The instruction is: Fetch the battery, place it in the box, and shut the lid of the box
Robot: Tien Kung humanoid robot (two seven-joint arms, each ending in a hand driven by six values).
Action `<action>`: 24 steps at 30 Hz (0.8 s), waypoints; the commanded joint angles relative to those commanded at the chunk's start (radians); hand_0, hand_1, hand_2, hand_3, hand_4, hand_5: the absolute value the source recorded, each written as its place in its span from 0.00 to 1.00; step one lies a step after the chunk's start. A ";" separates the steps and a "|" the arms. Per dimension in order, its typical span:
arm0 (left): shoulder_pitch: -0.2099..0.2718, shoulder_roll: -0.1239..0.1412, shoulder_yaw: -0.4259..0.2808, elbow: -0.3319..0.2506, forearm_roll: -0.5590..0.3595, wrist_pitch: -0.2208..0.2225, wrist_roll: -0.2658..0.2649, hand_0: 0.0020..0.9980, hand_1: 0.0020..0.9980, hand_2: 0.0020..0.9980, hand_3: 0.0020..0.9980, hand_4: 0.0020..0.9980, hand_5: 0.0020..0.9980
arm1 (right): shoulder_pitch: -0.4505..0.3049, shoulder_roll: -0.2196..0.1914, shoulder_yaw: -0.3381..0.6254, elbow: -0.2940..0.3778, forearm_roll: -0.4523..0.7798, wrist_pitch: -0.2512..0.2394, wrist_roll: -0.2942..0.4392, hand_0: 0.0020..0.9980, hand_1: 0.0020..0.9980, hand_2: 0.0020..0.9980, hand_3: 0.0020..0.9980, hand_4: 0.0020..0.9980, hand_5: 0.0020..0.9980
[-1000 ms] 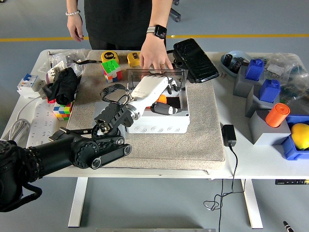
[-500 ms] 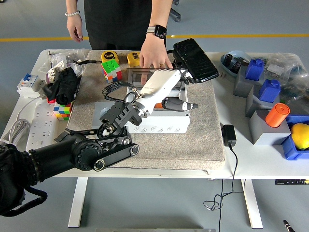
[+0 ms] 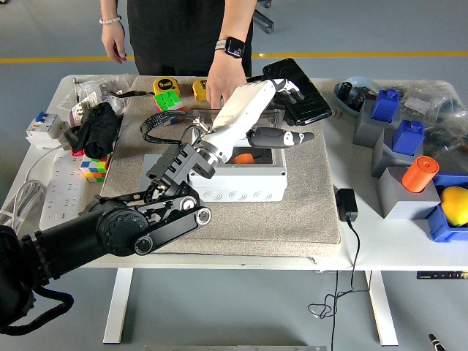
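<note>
Desk (image 3: 365, 241) carried a beige mat (image 3: 307, 197), w/ the grey box (image 3: 245, 179) sitting on it near centre. The left arm came in from the lower left and reached over the box; its hand (image 3: 281, 110) was up past the far rim, by a black object, and the box's clear lid stood tilted back and open. The hand's fingers (image 3: 289, 137) looked spread and relaxed, holding nothing as far as could be seen. Right arm wasn't in shot. A person stood at the far side, one hand (image 3: 223, 80) resting at the box's back edge.

Inside the box an orange item (image 3: 245, 157) showed, prob. the battery, mostly in view beside the forearm, though can't be sure.

Judgement: fetch + place seemed done, hand empty and battery apparently in. Left: swing the lid down and shut it. Hand seemed placed for that, but contact w/ the lid couldn't be told.
</note>
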 joint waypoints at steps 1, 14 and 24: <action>0.000 0.003 -0.009 0.004 0.004 -0.004 0.008 0.64 0.68 0.62 0.63 1.00 0.46 | 0.000 0.000 0.001 0.000 0.000 0.000 0.000 0.59 0.60 0.59 0.54 0.98 0.57; 0.040 0.125 -0.089 -0.053 0.135 -0.190 0.278 0.71 0.72 0.66 0.69 1.00 0.51 | -0.005 0.000 0.014 -0.001 -0.003 0.002 0.000 0.59 0.60 0.59 0.54 0.98 0.57; 0.082 0.179 -0.105 -0.197 0.163 -0.264 0.366 0.63 0.67 0.65 0.70 1.00 0.52 | -0.002 0.000 0.022 0.001 -0.006 0.000 0.001 0.59 0.60 0.59 0.54 0.98 0.57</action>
